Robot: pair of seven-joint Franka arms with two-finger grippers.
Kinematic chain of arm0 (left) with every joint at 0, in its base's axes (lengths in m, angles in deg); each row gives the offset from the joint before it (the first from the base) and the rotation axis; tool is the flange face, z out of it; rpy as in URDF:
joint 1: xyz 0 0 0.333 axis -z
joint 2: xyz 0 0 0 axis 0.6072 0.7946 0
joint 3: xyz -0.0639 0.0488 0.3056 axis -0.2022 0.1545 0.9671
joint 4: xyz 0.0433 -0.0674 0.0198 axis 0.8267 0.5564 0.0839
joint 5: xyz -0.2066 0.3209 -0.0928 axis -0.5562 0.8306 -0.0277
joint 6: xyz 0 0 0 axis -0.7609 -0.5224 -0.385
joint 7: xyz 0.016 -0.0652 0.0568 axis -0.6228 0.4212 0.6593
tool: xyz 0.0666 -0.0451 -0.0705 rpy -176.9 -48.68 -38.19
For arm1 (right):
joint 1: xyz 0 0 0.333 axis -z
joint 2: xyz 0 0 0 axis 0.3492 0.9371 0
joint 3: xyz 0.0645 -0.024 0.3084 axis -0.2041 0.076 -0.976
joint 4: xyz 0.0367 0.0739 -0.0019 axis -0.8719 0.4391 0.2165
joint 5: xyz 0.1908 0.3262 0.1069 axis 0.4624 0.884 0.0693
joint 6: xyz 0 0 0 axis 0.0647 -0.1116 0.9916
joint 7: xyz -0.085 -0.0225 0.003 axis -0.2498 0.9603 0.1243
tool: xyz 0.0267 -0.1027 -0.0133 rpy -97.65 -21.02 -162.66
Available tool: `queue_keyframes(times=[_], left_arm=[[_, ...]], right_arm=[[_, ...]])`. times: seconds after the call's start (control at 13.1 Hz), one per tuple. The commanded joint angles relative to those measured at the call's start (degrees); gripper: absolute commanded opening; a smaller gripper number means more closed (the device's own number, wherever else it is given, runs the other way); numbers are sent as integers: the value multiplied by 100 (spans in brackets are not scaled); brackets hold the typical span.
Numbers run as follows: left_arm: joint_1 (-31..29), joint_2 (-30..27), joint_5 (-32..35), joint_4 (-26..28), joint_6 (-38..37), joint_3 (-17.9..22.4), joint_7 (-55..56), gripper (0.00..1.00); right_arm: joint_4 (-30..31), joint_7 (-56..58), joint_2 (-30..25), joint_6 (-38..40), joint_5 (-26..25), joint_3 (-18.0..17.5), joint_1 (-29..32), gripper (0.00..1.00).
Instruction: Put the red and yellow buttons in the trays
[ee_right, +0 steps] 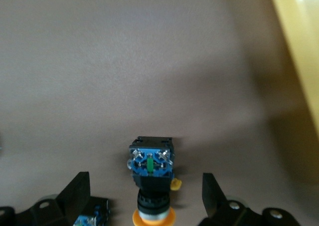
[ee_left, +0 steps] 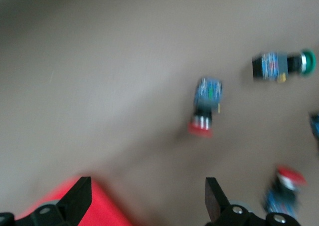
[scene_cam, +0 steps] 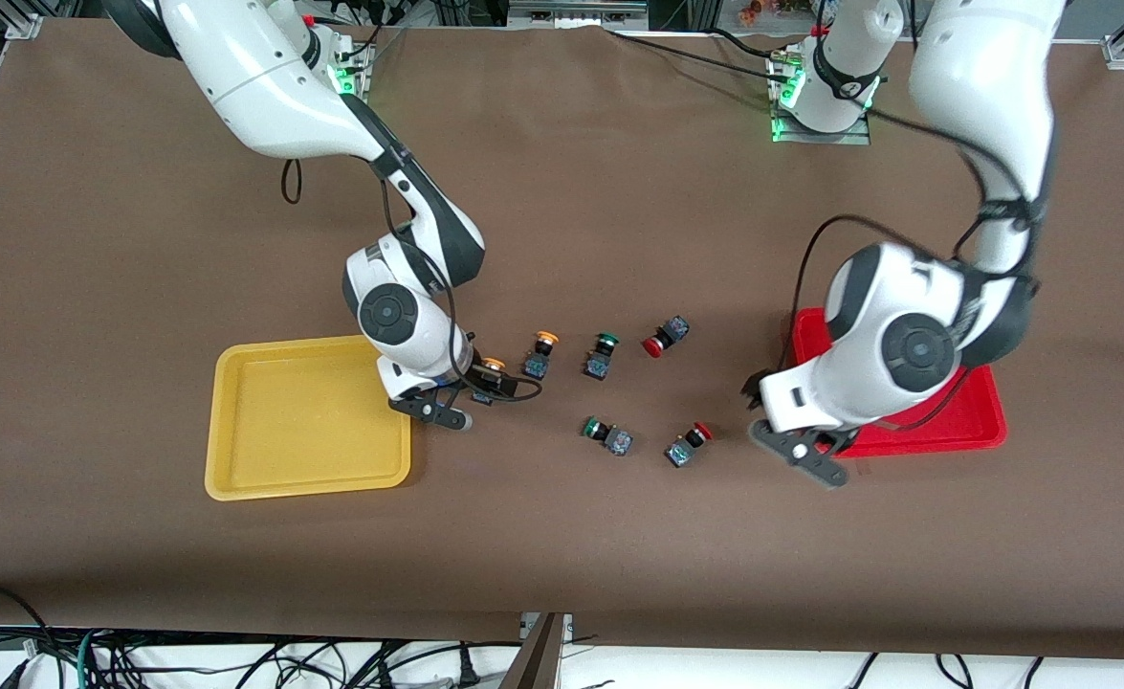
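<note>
My right gripper (scene_cam: 467,380) is low over the table beside the yellow tray (scene_cam: 305,418), open. One yellow button (scene_cam: 492,369) lies between its fingers (ee_right: 214,192) without touching them; it also shows in the right wrist view (ee_right: 152,180). The second yellow button (scene_cam: 542,352) lies just past it. My left gripper (scene_cam: 764,402) is open and empty over the table at the edge of the red tray (scene_cam: 944,411). One red button (scene_cam: 688,445) lies close to it, and it also shows in the left wrist view (ee_left: 205,106). The other red button (scene_cam: 665,337) lies farther from the front camera.
Two green-capped buttons lie among the others, one (scene_cam: 602,354) between the second yellow button and the farther red one, one (scene_cam: 607,433) beside the nearer red button. Both trays hold nothing that I can see. Brown table surface stretches all around.
</note>
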Motion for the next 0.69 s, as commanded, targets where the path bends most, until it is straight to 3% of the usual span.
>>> queue_keyframes(times=[0.0,0.15,0.23,0.31,0.38,0.61], left_arm=[[125,601,-93,-310,700,-102,-385,100],[73,980,-294,-187,1340,-383,-465,100],[107,981,-417,-4,1527,-384,-465,100],[99,999,-410,67,1555,-384,-482,100],[125,1016,-409,120,1564,-384,-483,100],[178,1165,-409,182,1896,-384,-483,100]], right_arm=[[-187,-176,236,-165,-69,34,-110,97],[-178,-168,298,-279,-77,43,-110,79],[-178,-133,298,-271,-95,43,-110,64],[-178,-37,263,-262,-182,69,-84,41],[-178,25,202,-166,-261,95,-40,28],[-265,726,-297,999,-306,96,231,25]])
